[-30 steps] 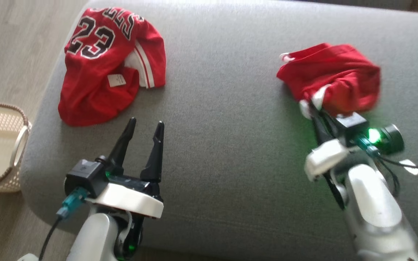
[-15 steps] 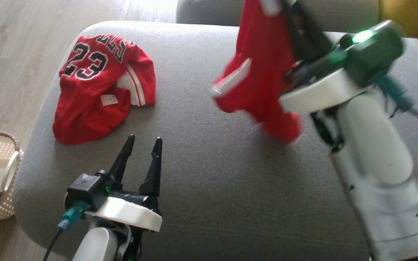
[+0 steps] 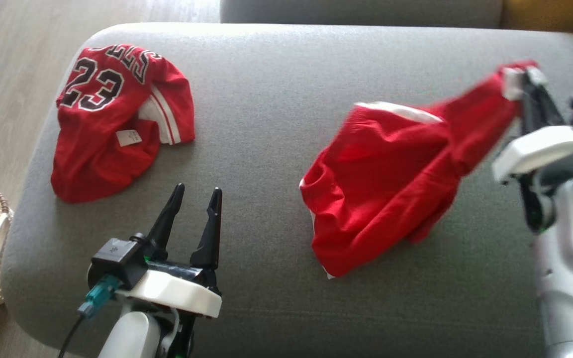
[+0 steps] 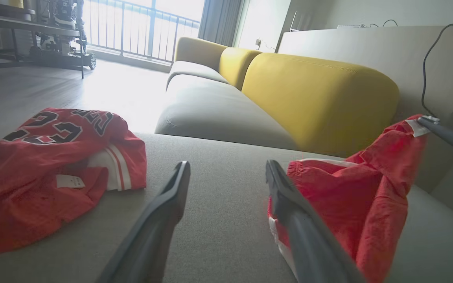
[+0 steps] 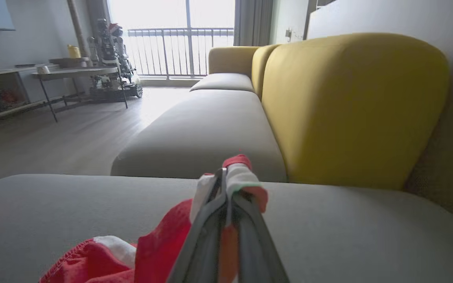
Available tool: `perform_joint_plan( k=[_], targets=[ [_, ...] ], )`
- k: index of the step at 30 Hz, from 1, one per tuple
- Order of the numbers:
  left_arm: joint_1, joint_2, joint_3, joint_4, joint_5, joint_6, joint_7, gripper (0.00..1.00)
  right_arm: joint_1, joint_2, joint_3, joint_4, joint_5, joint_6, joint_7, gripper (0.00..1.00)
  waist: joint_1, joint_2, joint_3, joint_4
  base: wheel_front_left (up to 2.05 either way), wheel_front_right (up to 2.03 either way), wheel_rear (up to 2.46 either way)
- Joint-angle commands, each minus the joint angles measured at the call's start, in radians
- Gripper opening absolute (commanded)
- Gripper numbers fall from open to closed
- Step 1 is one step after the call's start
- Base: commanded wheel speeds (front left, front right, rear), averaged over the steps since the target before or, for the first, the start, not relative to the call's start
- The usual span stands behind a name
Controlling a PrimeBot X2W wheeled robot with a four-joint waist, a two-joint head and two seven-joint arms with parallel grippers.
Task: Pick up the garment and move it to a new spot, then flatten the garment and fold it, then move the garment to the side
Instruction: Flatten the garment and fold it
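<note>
The red shorts (image 3: 381, 184), seen hanging in the air half a second ago, are now laid across the right half of the grey sofa cushion (image 3: 266, 99), with one corner drawn up and to the right. That white-trimmed corner is pinched between the closed fingers of the right gripper (image 3: 525, 82). The left gripper (image 3: 198, 191) is held spread wide and empty above the cushion's near edge. A red number 23 jersey (image 3: 107, 119) is crumpled at the cushion's far left, well apart from the shorts.
</note>
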Motion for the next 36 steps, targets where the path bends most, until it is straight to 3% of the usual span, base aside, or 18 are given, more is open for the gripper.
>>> perform_joint_plan(
  k=[1,2,3,4,5,6,11,14,20,27,36],
  targets=[
    [-0.033,0.002,0.031,-0.033,0.006,-0.002,-0.005,1.00,-0.030,0.012,-0.034,-0.004,-0.009,0.000,0.016,0.00,0.0000,0.0000,0.007,-0.008,0.00,0.00,0.00],
    [-0.035,0.002,0.030,-0.033,0.007,-0.003,-0.005,1.00,-0.034,0.014,-0.072,0.018,-0.022,0.000,0.025,0.00,0.0000,0.0000,0.010,-0.011,0.00,0.00,0.00],
    [-0.038,0.002,0.029,-0.032,0.008,-0.004,-0.005,1.00,-0.041,0.015,-0.107,0.034,-0.035,0.000,0.023,0.09,0.0000,0.0000,0.013,-0.014,0.00,0.00,0.00],
    [-0.041,0.002,0.027,-0.032,0.009,-0.004,-0.005,1.00,-0.047,0.016,-0.134,0.050,-0.053,0.000,0.021,0.32,0.0000,0.0000,0.016,-0.016,0.00,0.00,0.00],
    [-0.044,0.002,0.026,-0.031,0.009,-0.005,-0.005,1.00,-0.055,0.016,-0.158,0.067,-0.070,0.000,0.021,0.85,0.0000,0.0000,0.021,-0.019,0.00,0.00,0.00],
    [-0.048,0.002,0.026,-0.030,0.010,-0.005,-0.005,1.00,-0.065,0.019,-0.185,0.082,-0.080,0.000,0.019,1.00,0.0000,0.0000,0.024,-0.021,0.00,0.00,0.00],
    [-0.054,0.002,0.020,-0.023,0.010,-0.007,-0.005,1.00,-0.103,0.029,-0.323,0.151,-0.183,0.000,0.038,1.00,0.0000,0.0000,0.025,-0.037,0.00,0.00,0.00],
    [-0.049,0.002,0.019,-0.020,0.009,-0.007,-0.005,1.00,-0.121,0.046,-0.326,0.153,-0.215,0.000,0.009,1.00,0.0000,0.0000,0.016,-0.050,0.00,0.00,0.00],
    [-0.047,0.002,0.026,-0.025,0.008,-0.004,-0.005,1.00,-0.090,0.063,-0.172,0.094,-0.146,0.000,-0.075,1.00,0.0000,0.0000,-0.013,-0.075,0.00,0.00,0.00],
    [-0.036,0.002,0.049,-0.049,-0.002,0.006,-0.005,1.00,0.093,0.066,0.063,-0.124,-0.034,0.000,-0.106,1.00,0.0000,0.0000,-0.043,-0.108,0.00,0.00,0.00],
    [-0.021,0.002,0.060,-0.062,-0.013,0.019,-0.005,1.00,0.338,0.066,0.181,-0.328,0.044,0.000,-0.105,1.00,0.0000,0.0000,-0.053,-0.152,0.00,0.00,0.00]
  ],
)
